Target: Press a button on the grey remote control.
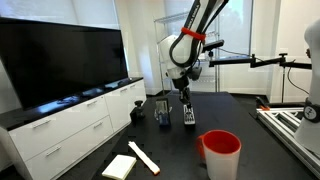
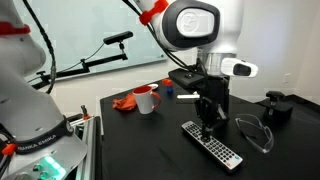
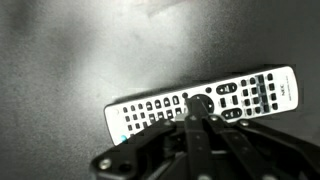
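The grey remote control [image 3: 240,95] lies flat on the dark table, its button face up. It also shows in both exterior views [image 1: 189,119] [image 2: 222,150]. My gripper [image 3: 197,108] is shut, fingers together, with the tips right at the round pad in the middle of the remote. In the exterior views the gripper [image 1: 186,105] [image 2: 207,128] points straight down onto the remote. Whether the tip touches the button I cannot tell for certain.
A white cup with a red inside [image 1: 221,153] stands near the table's front. A long white flat bar [image 1: 143,156] and a pale pad [image 1: 119,166] lie nearby. A small dark upright object [image 1: 163,113] stands beside the remote. Clear glasses [image 2: 254,132] sit on the table.
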